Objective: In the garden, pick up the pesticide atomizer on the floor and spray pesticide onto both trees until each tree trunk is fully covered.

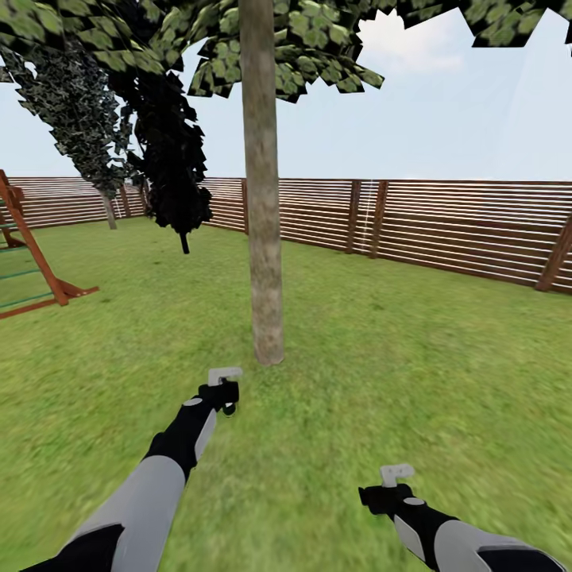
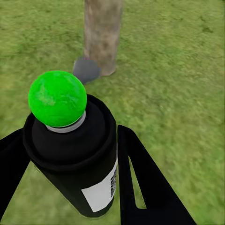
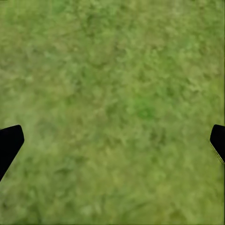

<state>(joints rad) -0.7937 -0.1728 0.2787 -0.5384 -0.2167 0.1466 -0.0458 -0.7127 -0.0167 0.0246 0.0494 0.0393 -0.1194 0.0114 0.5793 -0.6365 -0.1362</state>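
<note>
A tree stands on the garden lawn just ahead, its straight mottled grey-brown tree trunk rising to a green leaf canopy. My left gripper is held low, a short way in front of the trunk's base. It is shut on the pesticide atomizer, a black bottle with a white label and a round green top. In the left wrist view the trunk rises beyond the bottle, with a dark grey puff of spray from the bottle in front of its foot. My right gripper hangs open over bare grass, holding nothing.
A brown slatted fence runs across the back and right. Two dark-leaved trees stand at the back left. A wooden playset is at the left edge. Lawn lies all around the trunk.
</note>
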